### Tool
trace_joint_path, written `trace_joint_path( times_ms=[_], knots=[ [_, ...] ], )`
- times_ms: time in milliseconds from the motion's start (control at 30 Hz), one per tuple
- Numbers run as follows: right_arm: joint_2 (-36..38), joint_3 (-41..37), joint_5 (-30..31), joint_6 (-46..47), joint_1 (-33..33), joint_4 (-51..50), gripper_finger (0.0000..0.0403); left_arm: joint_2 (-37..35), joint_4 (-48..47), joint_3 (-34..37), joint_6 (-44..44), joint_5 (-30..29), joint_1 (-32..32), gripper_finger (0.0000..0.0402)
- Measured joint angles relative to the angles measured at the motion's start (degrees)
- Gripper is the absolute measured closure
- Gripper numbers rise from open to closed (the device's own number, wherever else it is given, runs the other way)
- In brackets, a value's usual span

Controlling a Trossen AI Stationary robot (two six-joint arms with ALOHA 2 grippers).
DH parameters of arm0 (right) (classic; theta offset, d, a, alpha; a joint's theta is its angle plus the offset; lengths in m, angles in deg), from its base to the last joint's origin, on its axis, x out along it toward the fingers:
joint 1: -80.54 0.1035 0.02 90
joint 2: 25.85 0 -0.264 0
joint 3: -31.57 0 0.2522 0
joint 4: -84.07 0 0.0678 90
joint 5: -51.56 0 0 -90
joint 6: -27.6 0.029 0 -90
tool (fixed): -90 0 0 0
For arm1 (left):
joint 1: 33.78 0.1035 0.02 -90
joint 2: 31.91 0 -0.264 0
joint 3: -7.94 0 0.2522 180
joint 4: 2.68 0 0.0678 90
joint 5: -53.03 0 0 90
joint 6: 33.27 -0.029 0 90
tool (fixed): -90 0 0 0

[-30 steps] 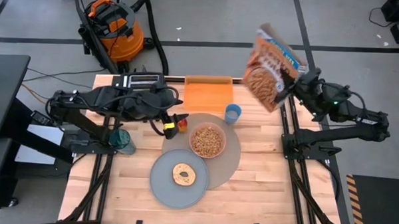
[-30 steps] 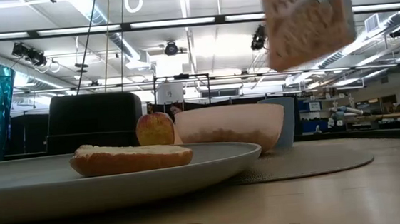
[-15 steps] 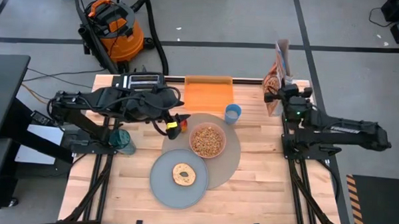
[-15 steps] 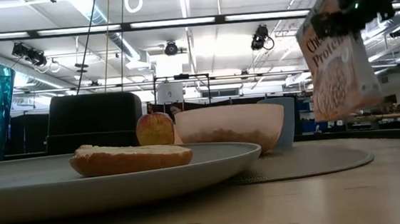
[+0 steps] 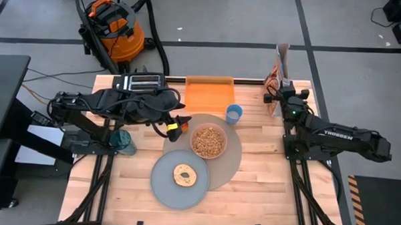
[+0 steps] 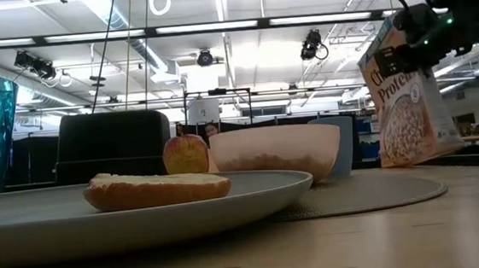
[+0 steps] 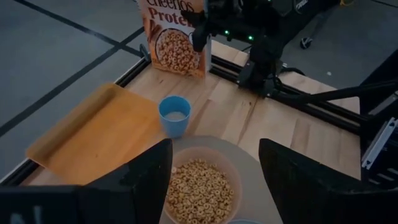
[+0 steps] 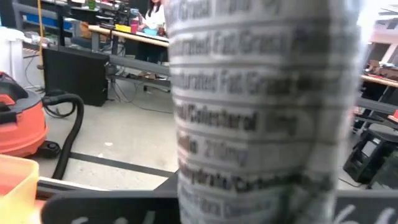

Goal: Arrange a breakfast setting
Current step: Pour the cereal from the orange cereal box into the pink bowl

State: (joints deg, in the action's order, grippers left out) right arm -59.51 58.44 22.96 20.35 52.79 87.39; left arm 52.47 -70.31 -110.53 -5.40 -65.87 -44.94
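Note:
My right gripper (image 5: 279, 95) is shut on a cereal box (image 5: 281, 68) that stands upright at the table's far right corner; the box also shows in the low view (image 6: 408, 95). My left gripper (image 5: 179, 124) is part open over the left edge of the grey-brown mat (image 5: 231, 164), beside the red-yellow apple (image 6: 185, 154), which sits untouched. The pink bowl (image 5: 208, 142), filled with cereal, rests on the mat. The bagel (image 5: 183, 174) lies on the grey plate (image 5: 161, 188). The light-blue cup (image 5: 234, 114) stands at the mat's far edge. The spoon is not in view. My right gripper pinches the cereal box between its two fingers, one on each broad face, at the upper part of its near narrow side (image 7: 202, 37). The fingers (image 6: 392, 56) come level from the table's near side. The box is upright, slightly tilted; whether its bottom touches the table I cannot tell.
A black toaster (image 5: 143, 80) and an orange board (image 5: 209, 94) sit along the far edge. A teal glass (image 5: 122, 142) stands at the left edge. Bare wood lies to the right of the mat and along the near edge.
My right gripper has turned the cereal box from raised and tipped over to upright. It has brought the box down to the table's far right corner, still shut on it.

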Motion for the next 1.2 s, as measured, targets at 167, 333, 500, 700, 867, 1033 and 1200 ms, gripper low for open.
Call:
trace_joint_path(
  times_ms=[167,333,500,700,867,1033,1200],
  knots=[
    [-1.2,0.0,-0.8,0.2,-1.3,0.3,0.0320,0.0,0.0,0.0,0.0,0.0,-0.3,0.0155],
    [-1.1,0.3,-1.3,0.2,-1.0,-0.4,0.0261,0.0,0.1,0.0,0.0,0.0,-0.3,0.0155],
    [-1.1,4.4,-1.1,0.9,0.5,-4.2,0.0200,0.0,0.1,0.0,0.0,0.0,-0.3,0.0155],
    [-1.1,9.8,-1.1,8.3,2.2,-12.9,0.0137,0.0,0.1,0.0,0.0,0.0,-0.3,0.0155],
    [-1.0,13.3,-1.1,7.9,4.3,-15.4,0.0101,0.0,0.1,0.0,0.0,0.0,-0.3,0.0155],
    [-1.0,16.8,0.6,5.7,6.5,-15.4,0.0082,0.0,0.1,0.0,0.0,0.0,-0.3,0.0155],
    [-1.0,19.4,2.1,2.8,7.8,-15.4,0.0078,0.0,0.0,0.0,0.0,0.0,-0.3,0.0155]
  ],
)
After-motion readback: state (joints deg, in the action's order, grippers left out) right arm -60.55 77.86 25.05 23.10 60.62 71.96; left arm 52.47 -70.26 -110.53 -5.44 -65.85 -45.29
